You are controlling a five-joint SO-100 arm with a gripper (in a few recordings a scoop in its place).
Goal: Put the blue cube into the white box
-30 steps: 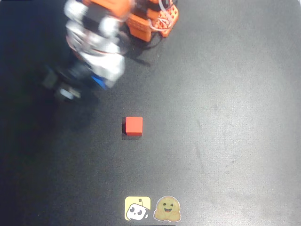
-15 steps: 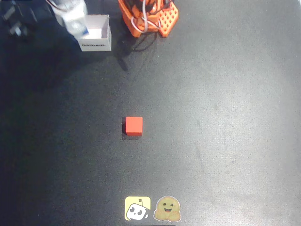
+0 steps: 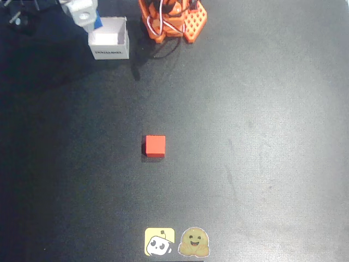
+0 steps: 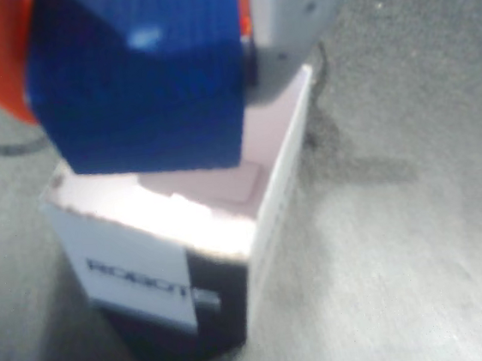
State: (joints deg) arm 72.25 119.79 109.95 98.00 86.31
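arm: swung from the table's middle-left up to the top-left corner
gripper [image 3: 90, 19]: now above the white box [image 3: 109, 43], holding the blue cube [image 4: 140, 79]

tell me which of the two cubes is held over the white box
The small blue solid cube, gripped between the fingers just above the white cardboard box. The red cube sits alone mid-table, far from it.

Blue cube [image 4: 140, 79] between the fingers [image 4: 300, 6] — just above the open white box [image 4: 186, 229].
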